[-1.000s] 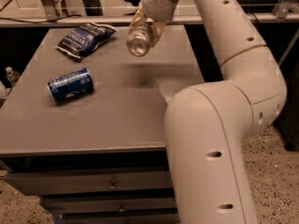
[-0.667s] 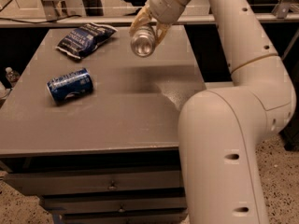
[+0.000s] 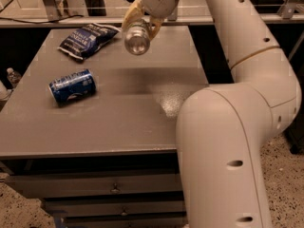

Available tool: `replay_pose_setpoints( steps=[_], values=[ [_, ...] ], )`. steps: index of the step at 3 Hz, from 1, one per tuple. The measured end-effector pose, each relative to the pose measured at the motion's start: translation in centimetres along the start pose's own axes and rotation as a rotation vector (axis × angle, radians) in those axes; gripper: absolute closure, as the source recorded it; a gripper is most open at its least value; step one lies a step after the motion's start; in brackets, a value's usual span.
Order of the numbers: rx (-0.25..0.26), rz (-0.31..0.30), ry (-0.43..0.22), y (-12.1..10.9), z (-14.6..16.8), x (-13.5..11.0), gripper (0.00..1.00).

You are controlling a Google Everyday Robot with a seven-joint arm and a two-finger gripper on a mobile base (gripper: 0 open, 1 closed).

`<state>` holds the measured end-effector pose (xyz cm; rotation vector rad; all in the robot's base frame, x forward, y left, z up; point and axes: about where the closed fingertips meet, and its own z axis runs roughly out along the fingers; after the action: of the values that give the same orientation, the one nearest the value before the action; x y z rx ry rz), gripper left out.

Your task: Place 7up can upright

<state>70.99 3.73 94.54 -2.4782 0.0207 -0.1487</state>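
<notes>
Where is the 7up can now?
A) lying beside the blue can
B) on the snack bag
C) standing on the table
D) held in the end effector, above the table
D: the end effector grips the 7up can in the air over the table, with one shiny end facing the camera.

two cans, the silvery 7up can (image 3: pixel 137 39) in the one gripper (image 3: pixel 140 25) above the grey table (image 3: pixel 142 108) and a blue can (image 3: pixel 72 86), plus one dark blue snack bag (image 3: pixel 88 38)
</notes>
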Motion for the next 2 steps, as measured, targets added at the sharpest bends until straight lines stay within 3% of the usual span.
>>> replay_pose_setpoints(
  steps=[1,2],
  values=[
    [-0.032,-0.213,0.08,-2.1,-1.7,-0.6,1.0],
    [0.018,-0.413,0.108,-3.4,-2.5,-2.2,1.0]
  ],
)
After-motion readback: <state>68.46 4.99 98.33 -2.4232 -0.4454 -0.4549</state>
